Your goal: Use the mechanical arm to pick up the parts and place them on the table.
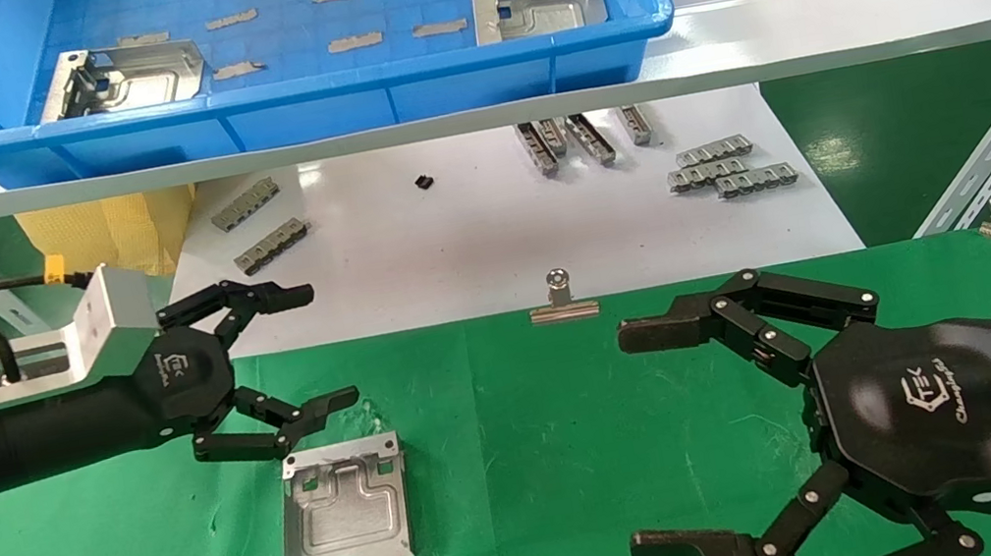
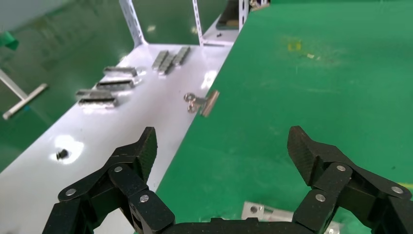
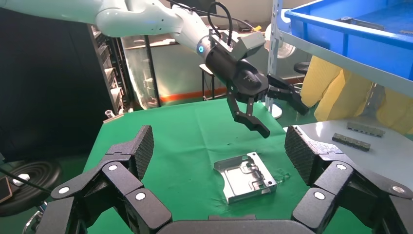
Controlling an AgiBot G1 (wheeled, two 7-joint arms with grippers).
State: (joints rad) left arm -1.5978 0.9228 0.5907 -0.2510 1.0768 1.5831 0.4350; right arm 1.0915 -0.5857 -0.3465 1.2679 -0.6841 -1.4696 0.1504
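Left gripper (image 1: 319,346) at left middle of head view, arm reaching in horizontally from the left edge, palm logo facing camera, fingers spread wide, holding nothing. Hovering well above a metal plate (image 1: 345,506) that lies flat on the green cloth (image 1: 530,432), lower left of centre; lower finger tip seen close to the plate's far edge, no contact. In right wrist view, same gripper (image 3: 282,114) seen raised over the plate (image 3: 246,176), tilted downward, clear gap under the fingertips.

Right gripper (image 1: 631,440) at lower right of head view, arm entering from the right edge, fingers pointing left, wide open, empty, above the cloth, well apart from the plate.

Two more plates in the blue tray (image 1: 310,108) at top: one (image 1: 124,76) at its left end, one (image 1: 538,3) toward its right end. White board (image 1: 489,239) mid-frame behind the cloth, binder clip (image 1: 563,299) on its near edge.
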